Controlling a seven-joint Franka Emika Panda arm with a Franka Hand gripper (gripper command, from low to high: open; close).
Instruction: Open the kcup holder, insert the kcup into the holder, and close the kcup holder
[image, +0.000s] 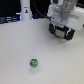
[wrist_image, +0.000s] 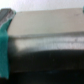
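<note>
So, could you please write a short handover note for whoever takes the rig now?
Gripper: at the black boxy kcup holder, on the exterior view's right; open or shut cannot be told.
Small round green kcup: lies free on the white table, well apart from the holder.
Done: nothing confirmed; holder's state unclear.
Left: open holder, insert kcup, close holder.

One kcup (image: 34, 63), seemingly one kcup holder (image: 62, 31)

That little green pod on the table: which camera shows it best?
The exterior view. There the kcup sits alone on the white table, fully visible though small and blurry. The wrist view does not show it at all, only blurred grey and dark surfaces with teal edges.
</note>
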